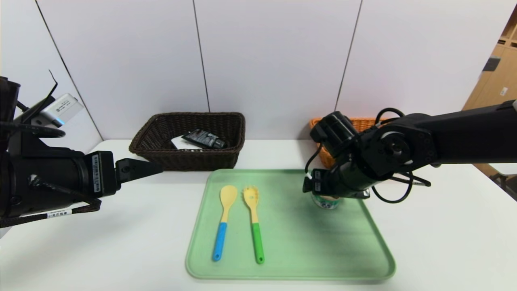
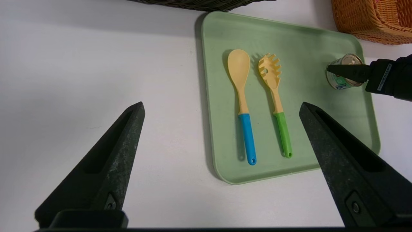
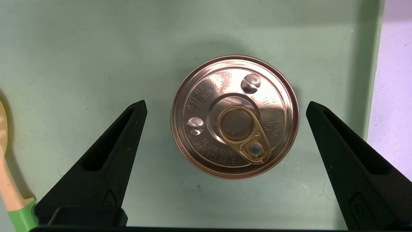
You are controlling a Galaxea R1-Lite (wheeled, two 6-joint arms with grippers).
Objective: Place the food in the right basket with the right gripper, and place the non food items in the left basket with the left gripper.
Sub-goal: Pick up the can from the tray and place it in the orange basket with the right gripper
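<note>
The round tin (image 1: 326, 202) with a gold pull-tab lid stands at the right of the green tray (image 1: 291, 250). My right gripper (image 1: 323, 188) hangs open just above it, and the tin (image 3: 235, 117) lies between the spread fingers. The yellow spoon with the blue handle (image 1: 225, 218) and the yellow fork with the green handle (image 1: 253, 222) lie side by side on the tray's left half. The white case (image 1: 179, 142) and the dark tube (image 1: 204, 139) lie in the dark brown basket (image 1: 190, 157). My left gripper (image 1: 141, 167) is open and empty, left of the tray. The red carton is out of view.
The orange-tan basket (image 1: 365, 121) stands behind the right arm, mostly hidden by it. It also shows in the left wrist view (image 2: 373, 19). The dark basket stands behind the tray's left corner. White walls close the table's far side.
</note>
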